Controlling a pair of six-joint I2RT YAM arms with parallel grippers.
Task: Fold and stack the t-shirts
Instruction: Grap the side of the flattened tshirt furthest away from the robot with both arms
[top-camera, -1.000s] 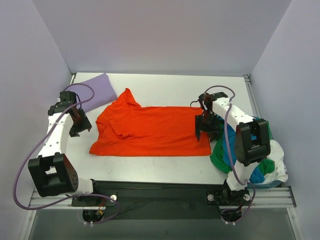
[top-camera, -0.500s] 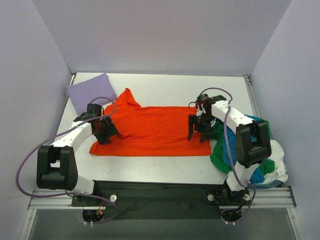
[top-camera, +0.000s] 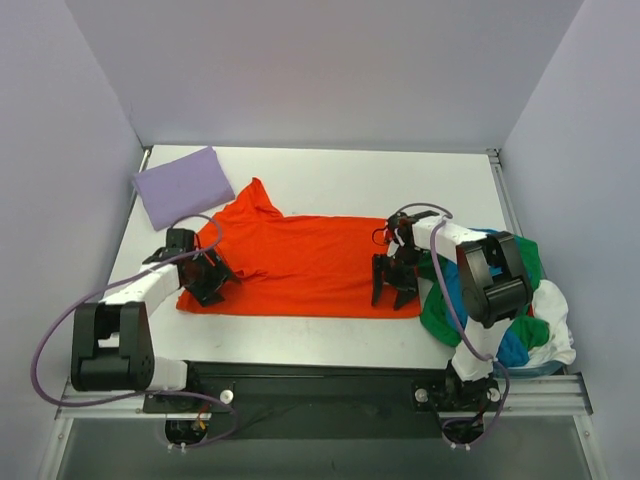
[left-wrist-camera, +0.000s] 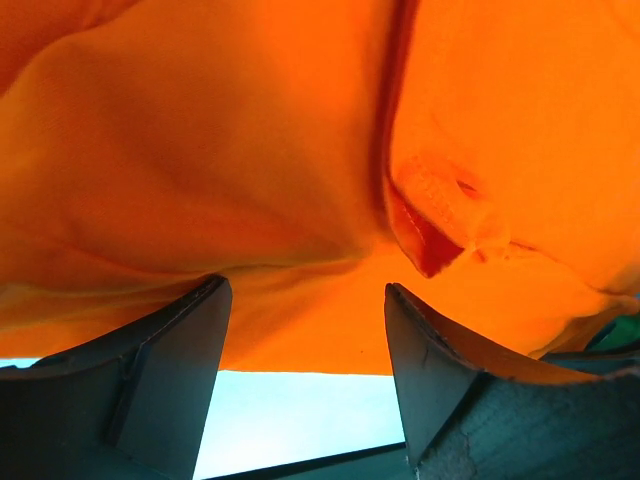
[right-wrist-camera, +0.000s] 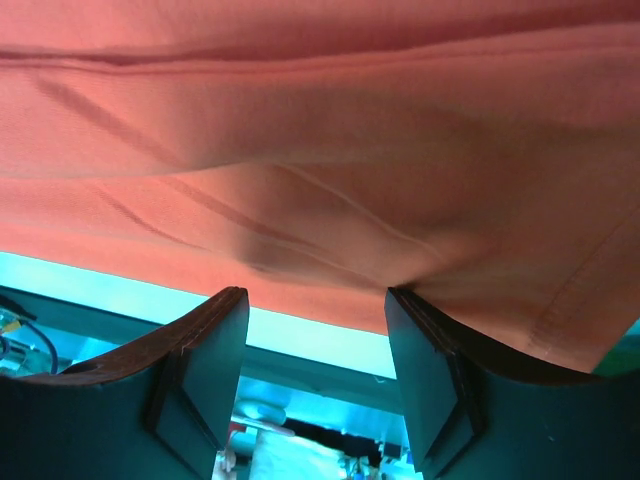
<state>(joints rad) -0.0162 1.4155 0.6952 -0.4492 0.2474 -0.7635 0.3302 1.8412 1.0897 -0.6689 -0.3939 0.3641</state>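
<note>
The orange-red t-shirt lies spread flat in the middle of the table. My left gripper is open and low over the shirt's near left corner; in the left wrist view the gripper straddles the shirt's near hem. My right gripper is open at the shirt's near right hem, and in the right wrist view the gripper spans the shirt's edge with its fingertips on the cloth. A folded lavender t-shirt lies at the back left. Green, blue and white t-shirts are heaped at the right.
The heap of shirts hangs over the table's right near corner, right beside the right arm. White walls enclose the table on the left, back and right. The black front rail runs just below the orange shirt's near hem.
The left arm swung in from the table's left side to the orange shirt's near left corner, its jaws widening. The right gripper slid toward the near hem.
</note>
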